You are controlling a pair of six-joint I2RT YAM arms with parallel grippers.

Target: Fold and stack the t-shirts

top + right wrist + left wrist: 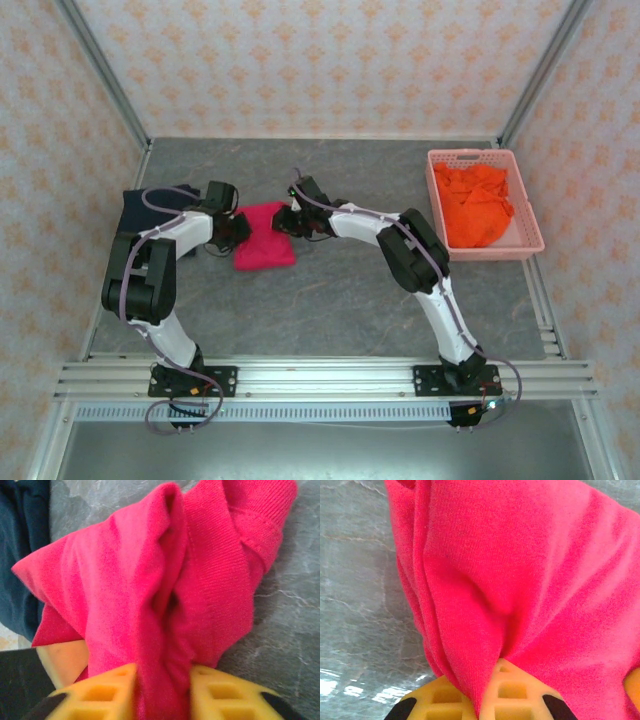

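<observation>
No text, label, brand, number or sign can be read in any of the views. The crimson-pink t-shirt (265, 250), the dark navy t-shirt (20, 555) and the orange t-shirt (478, 205) are plain cloth with no print or tag showing. The basket (470, 154) and the tabletop (340, 290) bear no legible marking.
</observation>
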